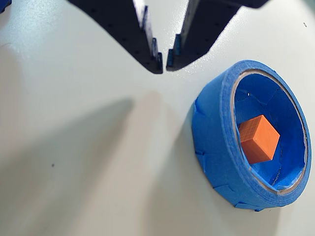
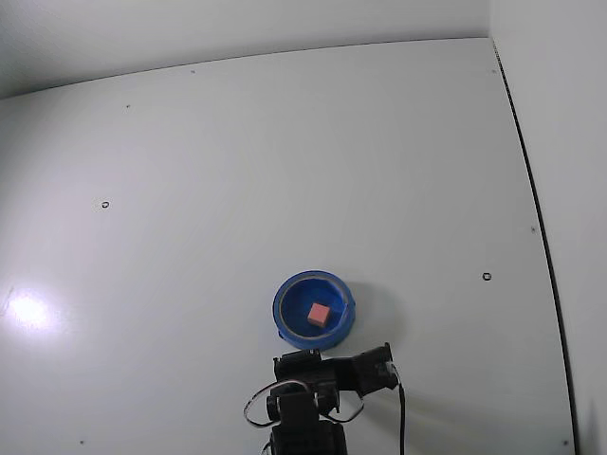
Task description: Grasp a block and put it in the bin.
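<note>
The block (image 1: pixel 258 139), a small salmon-orange cube, lies inside the bin (image 1: pixel 216 132), a round bright blue container with a thick rim, at the right of the wrist view. My gripper (image 1: pixel 164 64) enters from the top edge, up and to the left of the bin and apart from it. Its dark fingertips are almost touching and hold nothing. In the fixed view the block (image 2: pixel 319 314) sits in the middle of the bin (image 2: pixel 283 313), and the arm (image 2: pixel 318 379) stands just below the bin at the bottom edge.
The white table (image 2: pixel 285 171) stretches away behind the bin. A dark seam (image 2: pixel 531 199) runs down its right side. A few small dark marks (image 2: pixel 104 204) dot the surface.
</note>
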